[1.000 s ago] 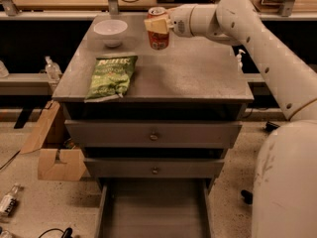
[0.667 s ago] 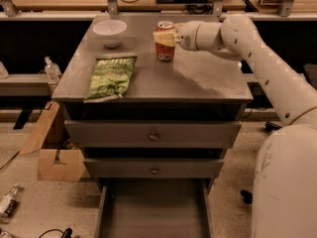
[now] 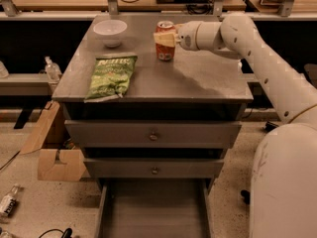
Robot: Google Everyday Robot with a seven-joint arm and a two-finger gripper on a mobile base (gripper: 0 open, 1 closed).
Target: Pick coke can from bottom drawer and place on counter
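Observation:
The red coke can (image 3: 165,52) stands upright on the grey counter (image 3: 203,81), at its back middle. My gripper (image 3: 166,37) reaches in from the right and is opening around the can's upper half, with a tan fingertip (image 3: 162,37) across its front. The can's base looks down on the counter top. The bottom drawer (image 3: 153,212) is pulled open below, and its flat floor is bare.
A white bowl (image 3: 110,32) sits at the counter's back left. A green crisp bag (image 3: 112,76) lies at its front left. Two shut drawer fronts with knobs (image 3: 153,135) are under the counter. A cardboard box (image 3: 55,155) and a bottle (image 3: 9,207) are on the floor left.
My gripper has carried the can down and slightly forward, from above the counter's back edge onto the counter top. Nothing else has moved.

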